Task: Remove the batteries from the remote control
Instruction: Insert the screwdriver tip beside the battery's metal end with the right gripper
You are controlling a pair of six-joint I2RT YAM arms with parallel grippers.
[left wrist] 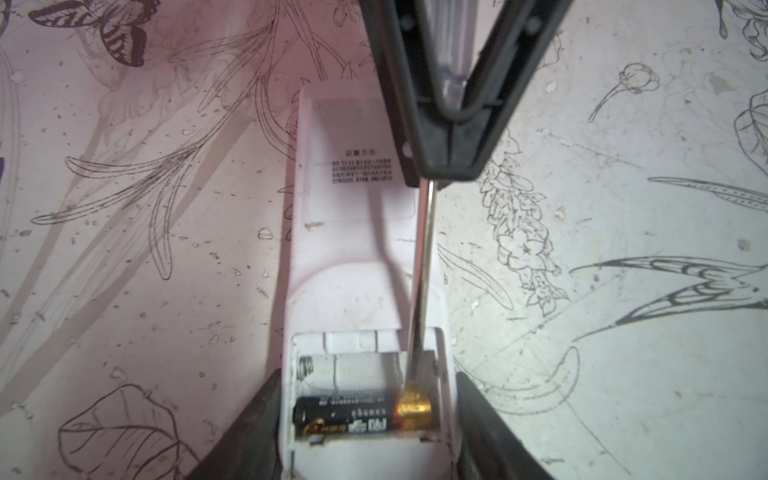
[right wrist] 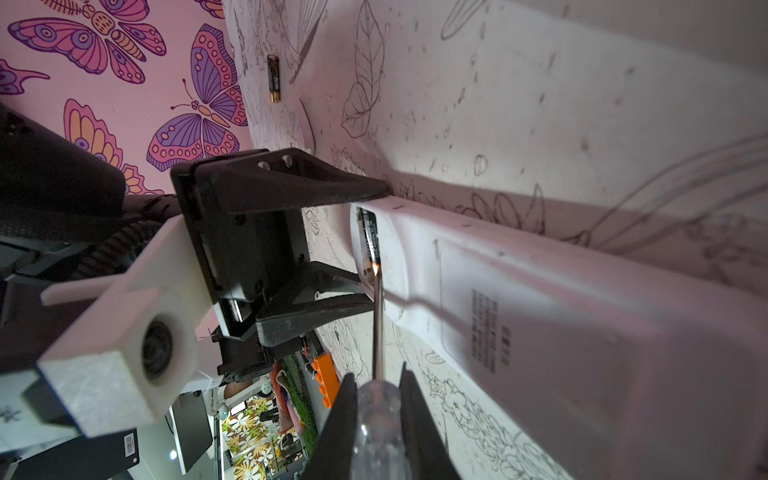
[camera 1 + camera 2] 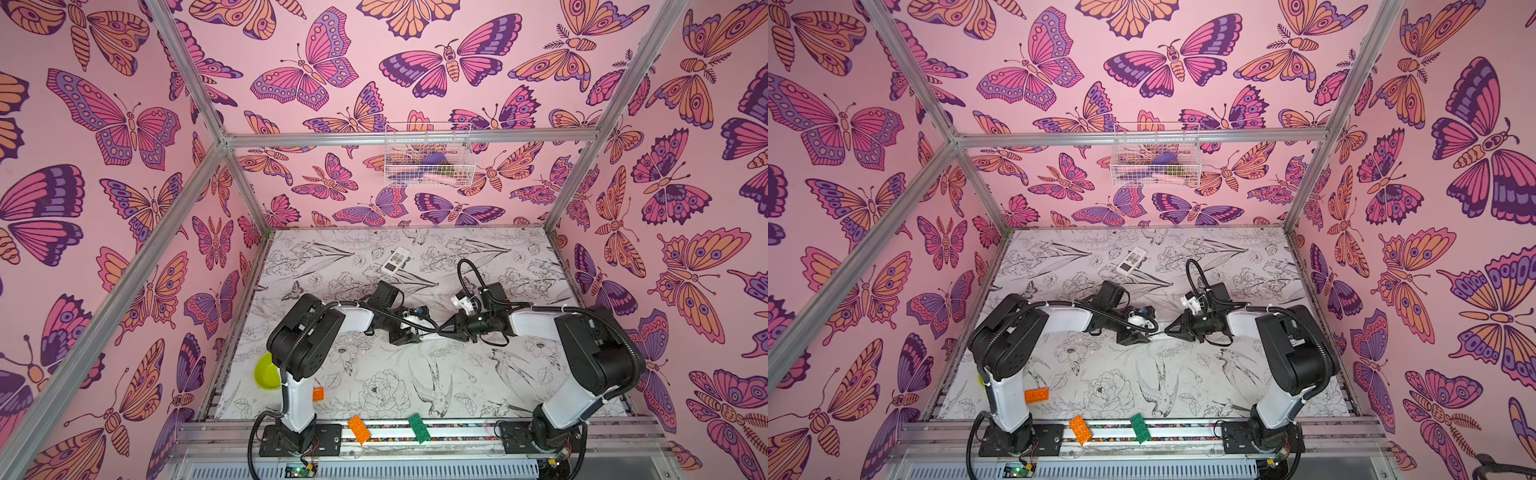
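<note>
In both top views my two arms meet at mid-table and cover the work; I cannot make out any battery there. In the left wrist view the left gripper shows only as two dark, blurred fingers cut off by the frame edge; they are clamped against the long sides of the white remote control, which lies back-up on the table with its compartment open. One battery sits crosswise in the slot nearest the remote's end; its body is black with small pale print I cannot read, and one end is banded in gold; the neighbouring slot shows white plastic and a coil spring. The right gripper is closed tight on the clear handle of a screwdriver; its thin metal shaft runs above the remote's back, and the tip touches the battery's gold end. In the right wrist view most of that battery shows in the open compartment; a loose battery, black with a gold end, lies on the table well apart from the remote, near the butterfly wall.
</note>
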